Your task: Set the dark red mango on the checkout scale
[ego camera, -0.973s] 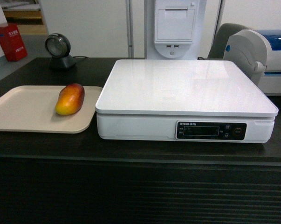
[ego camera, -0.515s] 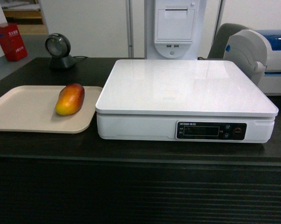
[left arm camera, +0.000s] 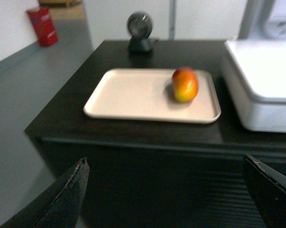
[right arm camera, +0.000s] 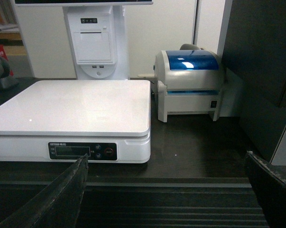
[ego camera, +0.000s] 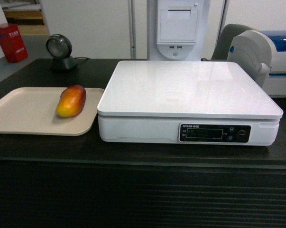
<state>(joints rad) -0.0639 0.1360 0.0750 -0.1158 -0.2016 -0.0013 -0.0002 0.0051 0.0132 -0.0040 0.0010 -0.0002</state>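
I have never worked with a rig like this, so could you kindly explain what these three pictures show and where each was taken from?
This is a wheeled robot with two arms, each ending in an end effector. One picture comes from its head camera, facing a black checkout counter. On it lie a beige flat tray holding an oval dark red and orange mango, and beside it a large white square scale with nothing on top.

The other two come from cameras on the wrists. The left end effector looks towards the tray and mango; the right end effector faces the scale and a white and blue printer. The dark tips at the bottom corners are their fingers, spread open. Nothing is held.
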